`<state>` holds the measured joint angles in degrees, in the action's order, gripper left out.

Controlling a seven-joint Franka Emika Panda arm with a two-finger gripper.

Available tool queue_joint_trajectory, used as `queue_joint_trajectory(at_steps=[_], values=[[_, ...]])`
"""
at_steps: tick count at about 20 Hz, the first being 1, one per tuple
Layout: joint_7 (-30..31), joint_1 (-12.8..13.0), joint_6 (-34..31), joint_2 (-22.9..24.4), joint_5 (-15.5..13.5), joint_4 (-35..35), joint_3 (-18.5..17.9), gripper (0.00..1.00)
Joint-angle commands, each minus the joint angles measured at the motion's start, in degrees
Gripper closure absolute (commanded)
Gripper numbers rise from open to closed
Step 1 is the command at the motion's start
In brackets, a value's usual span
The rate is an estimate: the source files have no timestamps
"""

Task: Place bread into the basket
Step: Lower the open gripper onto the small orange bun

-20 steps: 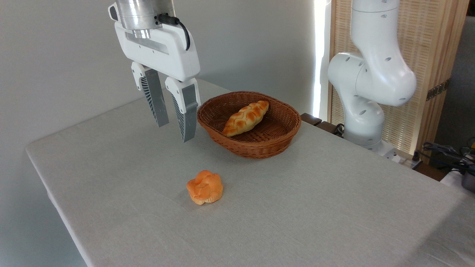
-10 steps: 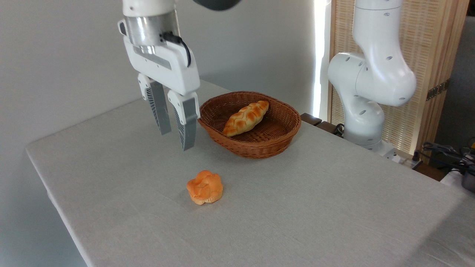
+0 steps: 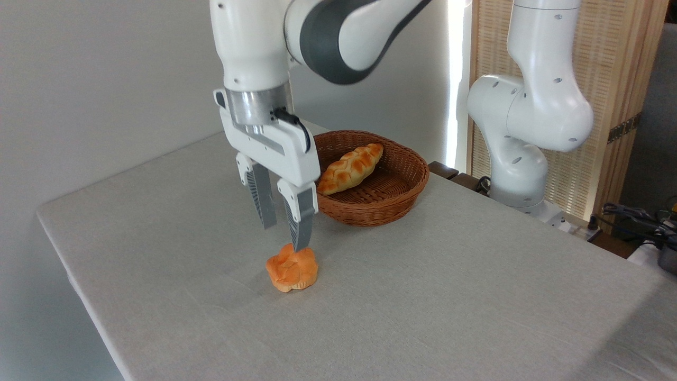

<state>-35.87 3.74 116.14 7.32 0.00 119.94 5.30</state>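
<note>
The bread (image 3: pixel 292 269), a small orange bun with a lobed top, lies on the grey tablecloth near the middle front. Just above and slightly behind it hangs my gripper (image 3: pixel 284 237), open, fingers pointing down with nothing between them; the nearer fingertip overlaps the bun's top edge in the picture. The basket (image 3: pixel 407 188), an oval brown wicker one, stands behind and to the right of the bun. My gripper body hides the basket's left rim.
A golden braided loaf (image 3: pixel 351 168) lies inside the basket. The arm's white base (image 3: pixel 521 159) stands at the table's far right corner, with cables (image 3: pixel 634 217) beyond it. The table edge (image 3: pixel 69 264) runs along the left.
My gripper has come down and moved right and forward, from beside the basket's left rim to just above the bun. Bun, basket and loaf have stayed put.
</note>
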Motion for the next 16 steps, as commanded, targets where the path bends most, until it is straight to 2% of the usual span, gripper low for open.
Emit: queue_joint_trajectory(at_steps=[1,10,11,15,16], values=[[0.19,0.12,4.27,0.85,2.89,4.16,-0.2,0.0],[0.81,0.83,8.05,-1.69,2.19,6.18,-0.11,0.0],[0.81,0.91,8.4,-1.78,2.19,6.79,-0.11,0.03],[0.63,1.71,10.43,-2.13,2.11,7.94,-0.02,0.74],[0.63,1.71,10.43,-2.31,2.11,7.94,-0.02,0.86]])
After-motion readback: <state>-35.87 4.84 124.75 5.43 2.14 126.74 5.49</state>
